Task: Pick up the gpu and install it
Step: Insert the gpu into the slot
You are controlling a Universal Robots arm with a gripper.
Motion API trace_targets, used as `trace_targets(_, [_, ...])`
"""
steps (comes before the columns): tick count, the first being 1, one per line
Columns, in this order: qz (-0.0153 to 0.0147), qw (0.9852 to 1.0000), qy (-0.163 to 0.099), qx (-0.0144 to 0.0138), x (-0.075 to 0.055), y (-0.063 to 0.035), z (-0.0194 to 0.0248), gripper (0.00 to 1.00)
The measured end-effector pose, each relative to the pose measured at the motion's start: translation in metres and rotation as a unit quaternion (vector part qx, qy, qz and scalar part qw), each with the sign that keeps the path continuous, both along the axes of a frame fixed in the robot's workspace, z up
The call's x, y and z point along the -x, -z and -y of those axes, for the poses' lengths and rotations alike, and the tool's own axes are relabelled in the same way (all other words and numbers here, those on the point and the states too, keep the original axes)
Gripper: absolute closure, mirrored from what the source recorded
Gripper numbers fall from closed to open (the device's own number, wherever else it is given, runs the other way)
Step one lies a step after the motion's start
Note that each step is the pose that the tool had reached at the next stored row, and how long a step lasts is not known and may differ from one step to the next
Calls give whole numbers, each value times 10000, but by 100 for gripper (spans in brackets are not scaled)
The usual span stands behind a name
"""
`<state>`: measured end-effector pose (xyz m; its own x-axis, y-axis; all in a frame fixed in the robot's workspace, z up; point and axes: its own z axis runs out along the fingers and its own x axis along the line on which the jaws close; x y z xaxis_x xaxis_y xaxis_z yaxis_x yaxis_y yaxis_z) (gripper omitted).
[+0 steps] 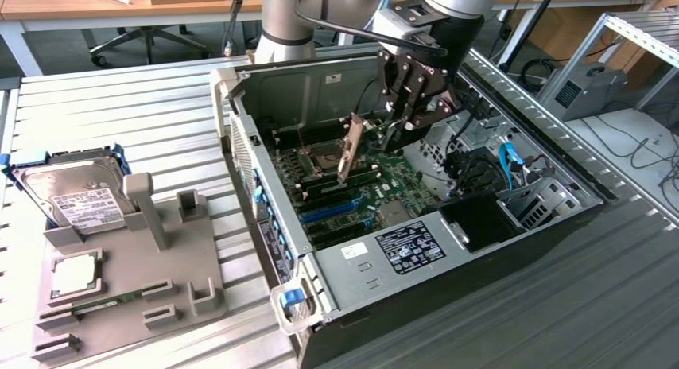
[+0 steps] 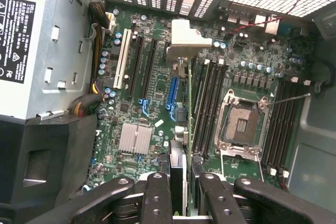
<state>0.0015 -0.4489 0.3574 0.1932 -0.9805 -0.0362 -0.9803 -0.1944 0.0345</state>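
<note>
1. On the exterior view's left, a hard drive (image 1: 66, 196) is seen parked on the grey fixture (image 1: 186, 285); untouched.
2. Over the open computer case (image 1: 552, 226), the gpu (image 1: 351, 150) is held edge-down, clamped in the gripper (image 1: 409, 114).
3. Insertion step judged in hand: card hangs above the motherboard (image 2: 157, 103); alignment with the blue slot (image 2: 171, 90) is called for.

The exterior view looks down at a slant from high off the tabletop (image 1: 159, 122), with the open computer case (image 1: 510, 266) central and the parts holder (image 1: 186, 262) at eight o'clock. The wrist view looks close, straight down past the pincer (image 2: 181, 195) onto the motherboard (image 2: 157, 77), which both views share.
</note>
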Motion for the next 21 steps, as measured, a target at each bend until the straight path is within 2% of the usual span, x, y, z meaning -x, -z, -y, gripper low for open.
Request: trace_targets(21, [0,10000,0,0,0,24,56,74])
